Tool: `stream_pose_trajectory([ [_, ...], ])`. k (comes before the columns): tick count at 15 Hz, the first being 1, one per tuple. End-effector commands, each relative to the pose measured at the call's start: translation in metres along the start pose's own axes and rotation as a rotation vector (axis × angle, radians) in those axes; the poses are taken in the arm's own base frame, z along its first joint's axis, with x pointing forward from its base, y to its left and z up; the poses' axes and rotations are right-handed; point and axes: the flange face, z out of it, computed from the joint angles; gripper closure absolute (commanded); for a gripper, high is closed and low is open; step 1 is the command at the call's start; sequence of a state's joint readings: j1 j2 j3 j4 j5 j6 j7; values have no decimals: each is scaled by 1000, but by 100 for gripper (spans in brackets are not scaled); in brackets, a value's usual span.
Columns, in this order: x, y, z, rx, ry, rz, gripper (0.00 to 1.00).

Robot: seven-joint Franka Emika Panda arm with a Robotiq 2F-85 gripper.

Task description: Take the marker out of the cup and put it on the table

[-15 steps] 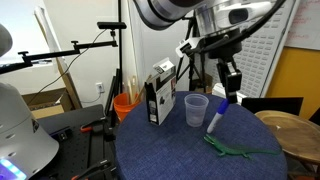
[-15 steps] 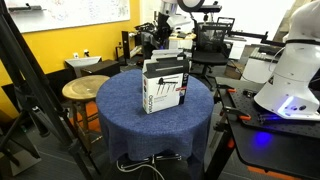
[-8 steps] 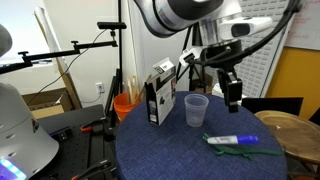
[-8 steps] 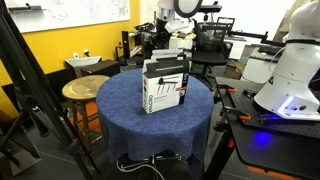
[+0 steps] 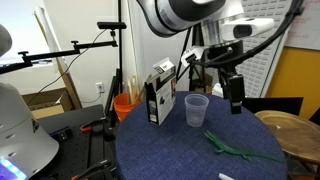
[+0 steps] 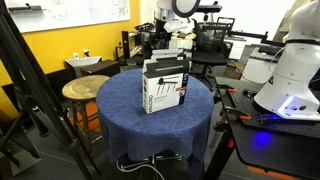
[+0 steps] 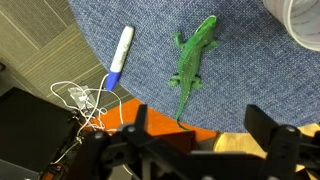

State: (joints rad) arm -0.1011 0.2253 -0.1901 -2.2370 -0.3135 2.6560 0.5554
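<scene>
The marker [image 7: 118, 56], white-bodied with a blue end, lies on the table [image 7: 250, 75] right at the cloth's rim, its blue end poking over the edge. It lies apart from the green toy lizard [image 7: 190, 58]. My gripper [image 7: 200, 140] is open and empty, its fingers wide apart above the table's rim. In an exterior view the gripper [image 5: 235, 97] hangs to the right of the translucent cup [image 5: 197, 110], above the table [image 5: 160, 150] and clear of it. Only the cup's rim [image 7: 306, 24] shows in the wrist view.
A black-and-white carton [image 5: 160, 95] stands left of the cup and hides it in an exterior view [image 6: 163, 85]. The lizard [image 5: 236, 150] lies near the front. A wooden stool [image 5: 290, 125] and an orange bucket [image 5: 125, 103] stand beside the table.
The gripper opened and let go of the marker. The marker dropped beside the lizard, then rolled towards the table's rim. The gripper sank slightly.
</scene>
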Motion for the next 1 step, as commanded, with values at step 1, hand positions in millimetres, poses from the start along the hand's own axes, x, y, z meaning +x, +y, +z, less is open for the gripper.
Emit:
stream_pose_trajectory([
  [1,3,1,-4,4,-22,-31,0],
])
